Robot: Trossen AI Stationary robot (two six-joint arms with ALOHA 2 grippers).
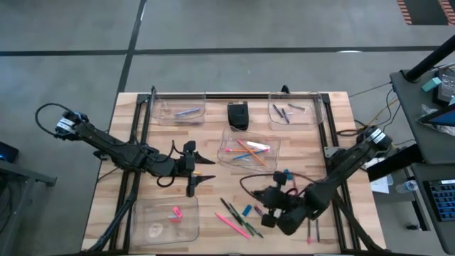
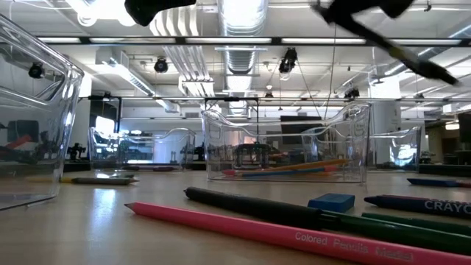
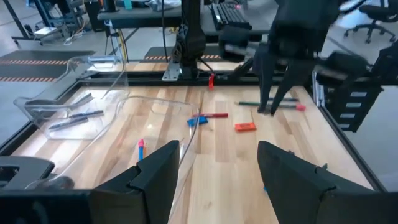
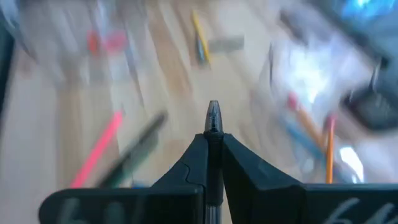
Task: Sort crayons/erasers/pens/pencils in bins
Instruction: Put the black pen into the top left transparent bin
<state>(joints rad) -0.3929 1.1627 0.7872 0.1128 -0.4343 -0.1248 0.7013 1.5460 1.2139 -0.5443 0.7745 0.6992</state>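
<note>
The right gripper [image 4: 212,140], jaws clamped on a pen [image 4: 213,116] pointing straight ahead, hovers nearer the loose sticks; the left gripper [image 1: 201,171] waits, jaws apart.

"Colored Pencils" can be read in pale letters on the pink pencil [image 2: 309,237] lying across the lower right of the low view; a further word after it is cut off. "CRAYO" is printed on the dark blue stick [image 2: 427,205] at the right edge.
</note>
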